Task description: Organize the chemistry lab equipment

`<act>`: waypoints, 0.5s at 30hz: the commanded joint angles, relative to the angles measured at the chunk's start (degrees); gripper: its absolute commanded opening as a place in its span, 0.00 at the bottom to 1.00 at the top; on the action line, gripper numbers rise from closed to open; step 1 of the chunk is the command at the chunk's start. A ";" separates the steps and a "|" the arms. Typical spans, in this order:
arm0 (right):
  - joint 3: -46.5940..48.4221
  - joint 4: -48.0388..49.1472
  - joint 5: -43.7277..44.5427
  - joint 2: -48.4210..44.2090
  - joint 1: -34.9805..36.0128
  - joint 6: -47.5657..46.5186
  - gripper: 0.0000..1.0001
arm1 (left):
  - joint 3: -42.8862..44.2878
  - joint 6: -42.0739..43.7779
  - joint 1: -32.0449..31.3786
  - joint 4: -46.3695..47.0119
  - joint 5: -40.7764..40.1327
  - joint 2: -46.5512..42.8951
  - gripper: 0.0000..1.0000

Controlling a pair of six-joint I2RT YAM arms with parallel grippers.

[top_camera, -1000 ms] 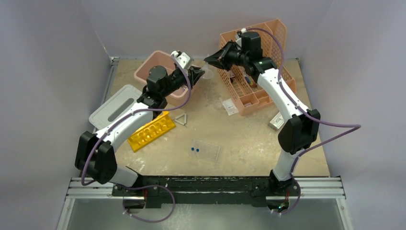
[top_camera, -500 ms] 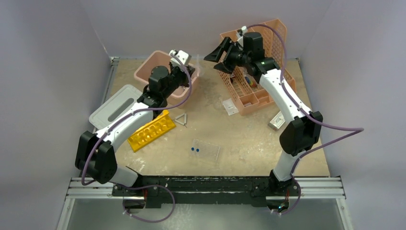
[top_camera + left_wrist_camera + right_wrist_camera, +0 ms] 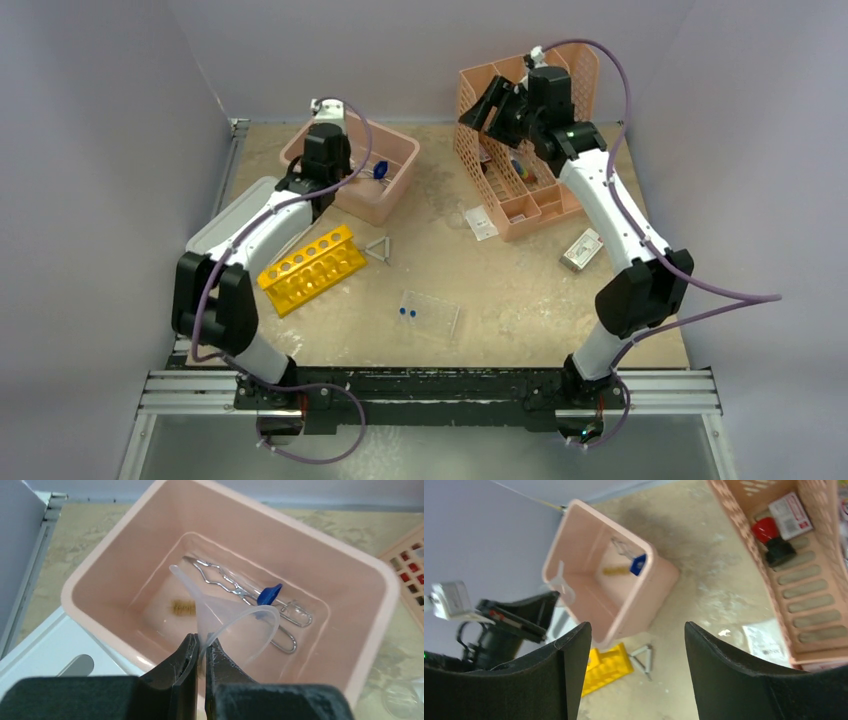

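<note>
My left gripper [image 3: 201,642] is shut on the rim of a clear plastic funnel [image 3: 235,622], which it holds over the pink tub [image 3: 100,560]. In the tub lie metal tongs [image 3: 235,587], a blue piece [image 3: 269,594] and a small brown brush [image 3: 183,608]. From above, the left gripper [image 3: 330,172] hangs over the tub's left side. The right gripper [image 3: 487,108] is open and holds nothing, high up by the peach holder [image 3: 530,215]. On the table lie the yellow rack [image 3: 310,268], the wire triangle [image 3: 379,248], the clear tray [image 3: 432,312] and two blue-capped vials [image 3: 405,311].
The grey lid [image 3: 235,225] lies left of the tub, against the rack's far end. A clear packet [image 3: 480,222] and a small box [image 3: 582,250] lie near the peach holder. In the right wrist view the rack [image 3: 606,665] and triangle [image 3: 644,659] show far below the jaws.
The funnel passed from the right gripper to the left. The right gripper opened and drew back toward the peach holder. The left arm swung left with the funnel over the tub.
</note>
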 commanded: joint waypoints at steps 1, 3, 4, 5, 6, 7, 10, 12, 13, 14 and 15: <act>-1.78 -2.61 6.68 -1.94 0.19 -6.60 0.69 | 8.20 -0.85 0.82 -6.62 -4.02 6.69 0.00; -2.68 -2.47 8.15 -1.94 0.15 -8.32 0.69 | 10.77 1.50 0.88 -8.84 -6.34 9.72 0.00; -3.11 -2.25 9.27 -1.94 0.13 -9.61 0.69 | 11.85 2.64 0.88 -9.92 -7.53 11.08 0.00; -3.46 -1.96 10.20 -1.94 0.11 -10.83 0.69 | 12.52 3.78 0.88 -10.52 -8.39 12.11 0.00; -3.70 -1.81 10.35 -1.86 0.15 -11.71 0.69 | 13.06 4.90 0.88 -10.97 -9.21 13.02 0.00; -3.90 -1.80 10.37 -1.71 0.14 -12.69 0.69 | 13.72 5.80 0.88 -11.66 -9.39 13.87 0.00; -3.93 -1.62 10.38 -1.01 0.12 -14.26 0.69 | 16.52 8.17 0.94 -14.07 -10.07 16.59 0.00; -3.36 -1.58 10.37 -0.20 0.12 -15.23 0.69 | 18.24 8.09 1.16 -16.01 -10.47 18.32 0.00; -3.02 -1.48 10.37 0.16 0.14 -15.62 0.68 | 18.87 7.55 1.41 -16.91 -10.16 19.19 0.00; -2.69 -1.49 10.37 0.50 0.16 -15.89 0.68 | 19.52 6.90 1.60 -17.66 -10.07 19.97 0.00; -2.39 -1.48 10.37 0.78 0.19 -16.07 0.68 | 19.88 6.47 1.70 -18.16 -10.01 20.59 0.00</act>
